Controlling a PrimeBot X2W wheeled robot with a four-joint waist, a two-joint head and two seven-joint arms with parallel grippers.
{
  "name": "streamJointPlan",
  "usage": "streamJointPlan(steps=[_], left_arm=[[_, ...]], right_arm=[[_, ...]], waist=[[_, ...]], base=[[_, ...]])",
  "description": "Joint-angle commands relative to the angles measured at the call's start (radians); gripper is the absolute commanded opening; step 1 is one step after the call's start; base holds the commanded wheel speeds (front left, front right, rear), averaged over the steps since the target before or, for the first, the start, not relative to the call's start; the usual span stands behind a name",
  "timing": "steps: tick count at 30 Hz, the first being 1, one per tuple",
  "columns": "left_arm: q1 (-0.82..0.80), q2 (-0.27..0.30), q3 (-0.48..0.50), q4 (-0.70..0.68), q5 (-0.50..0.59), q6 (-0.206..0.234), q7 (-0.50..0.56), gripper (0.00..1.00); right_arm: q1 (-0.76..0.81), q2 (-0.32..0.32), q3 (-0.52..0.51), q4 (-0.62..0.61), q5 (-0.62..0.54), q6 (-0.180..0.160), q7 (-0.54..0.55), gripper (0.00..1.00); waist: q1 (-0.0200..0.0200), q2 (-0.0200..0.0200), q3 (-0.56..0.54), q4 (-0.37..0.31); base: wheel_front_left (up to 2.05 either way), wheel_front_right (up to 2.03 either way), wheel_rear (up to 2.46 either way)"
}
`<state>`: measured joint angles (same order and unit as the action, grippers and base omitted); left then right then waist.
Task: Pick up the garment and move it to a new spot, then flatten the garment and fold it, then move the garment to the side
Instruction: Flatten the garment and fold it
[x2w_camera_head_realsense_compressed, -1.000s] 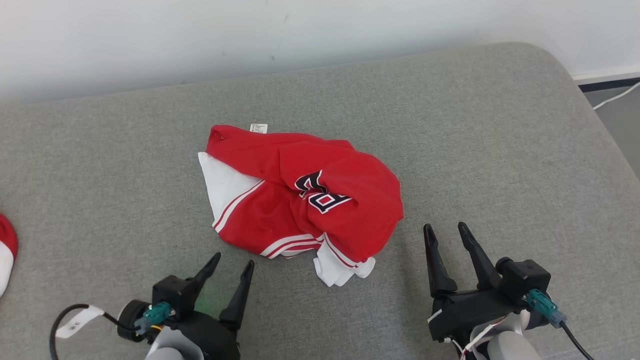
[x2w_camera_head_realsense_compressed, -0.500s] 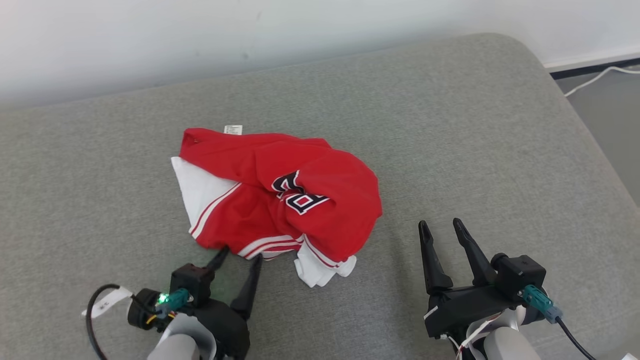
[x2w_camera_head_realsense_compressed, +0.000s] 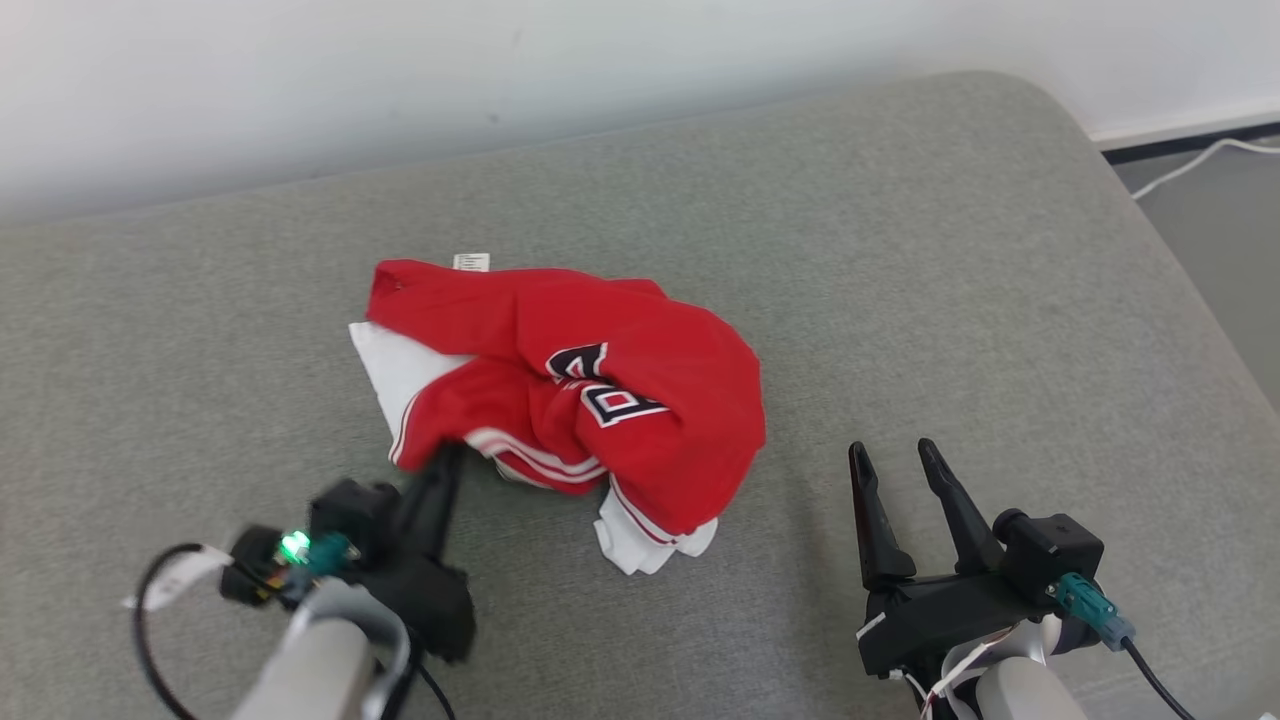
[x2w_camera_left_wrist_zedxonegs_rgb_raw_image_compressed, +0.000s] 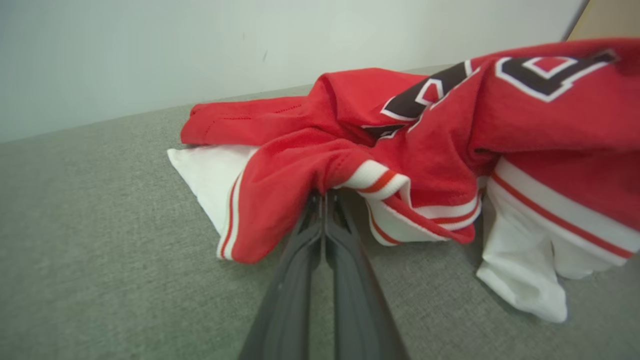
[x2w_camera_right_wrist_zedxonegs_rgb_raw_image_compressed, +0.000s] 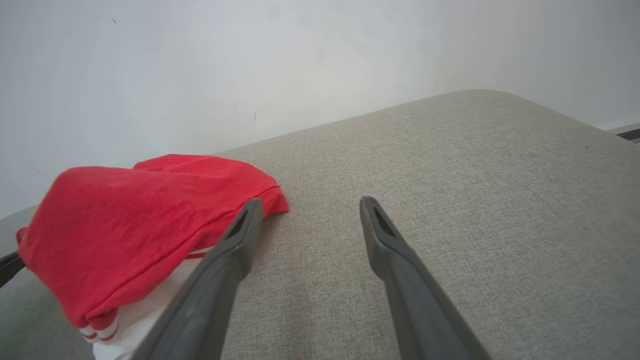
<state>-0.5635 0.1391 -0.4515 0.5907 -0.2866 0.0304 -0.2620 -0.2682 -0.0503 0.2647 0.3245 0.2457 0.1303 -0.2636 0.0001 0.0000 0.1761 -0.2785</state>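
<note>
A crumpled red and white garment (x2w_camera_head_realsense_compressed: 590, 400) with dark lettering lies in the middle of the grey cushion (x2w_camera_head_realsense_compressed: 900, 250). My left gripper (x2w_camera_head_realsense_compressed: 450, 455) is shut on the garment's near-left red edge, which is lifted a little off the cushion. In the left wrist view the two fingers meet at the red fold (x2w_camera_left_wrist_zedxonegs_rgb_raw_image_compressed: 324, 192) beside a striped cuff. My right gripper (x2w_camera_head_realsense_compressed: 890, 455) stands open to the right of the garment, above bare cushion. The right wrist view shows the garment (x2w_camera_right_wrist_zedxonegs_rgb_raw_image_compressed: 125, 225) left of its spread fingers (x2w_camera_right_wrist_zedxonegs_rgb_raw_image_compressed: 245, 230).
A white wall (x2w_camera_head_realsense_compressed: 400, 70) runs behind the cushion. The cushion's rounded right end drops to a floor with a white cable (x2w_camera_head_realsense_compressed: 1190, 160). Bare grey fabric surrounds the garment on all sides.
My left gripper reached forward to the garment's near edge, shut on it and raised it, bunching the red cloth. The right gripper stayed open and still. The camera swung slightly right early on.
</note>
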Motion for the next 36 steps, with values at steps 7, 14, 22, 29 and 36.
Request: streamJointPlan(steps=[7, 14, 22, 29, 36], left_arm=[[-0.093, 0.119, 0.046, -0.079, 0.042, -0.034, -0.005, 0.00], [-0.218, 0.246, 0.050, -0.148, 0.074, -0.088, 0.076, 0.00], [-0.288, 0.327, 0.064, -0.238, 0.067, -0.107, 0.153, 0.00], [-0.225, 0.319, 0.048, -0.153, 0.033, -0.113, 0.153, 1.00], [-0.142, 0.319, 0.076, -0.087, -0.015, -0.096, 0.096, 1.00]], right_arm=[[0.012, 0.000, 0.003, 0.004, -0.001, 0.001, -0.001, 1.00], [0.018, 0.000, 0.012, 0.002, 0.009, 0.001, -0.001, 1.00], [0.019, 0.000, -0.001, 0.006, 0.011, 0.001, -0.001, 1.00], [0.014, 0.000, 0.005, 0.006, 0.015, 0.001, -0.001, 1.00], [0.028, 0.000, -0.010, 0.006, -0.003, 0.001, -0.001, 1.00]], waist=[[-0.0001, 0.0000, -0.024, 0.045], [-0.0001, 0.0000, -0.029, 0.030], [-0.0001, 0.0000, -0.028, -0.007], [-0.0001, 0.0000, -0.026, -0.014], [-0.0001, 0.0000, -0.027, 0.014]], base=[[0.00, 0.00, 0.00], [0.00, 0.00, 0.00], [0.00, 0.00, 0.00], [0.00, 0.00, 0.00], [0.00, 0.00, 0.00]])
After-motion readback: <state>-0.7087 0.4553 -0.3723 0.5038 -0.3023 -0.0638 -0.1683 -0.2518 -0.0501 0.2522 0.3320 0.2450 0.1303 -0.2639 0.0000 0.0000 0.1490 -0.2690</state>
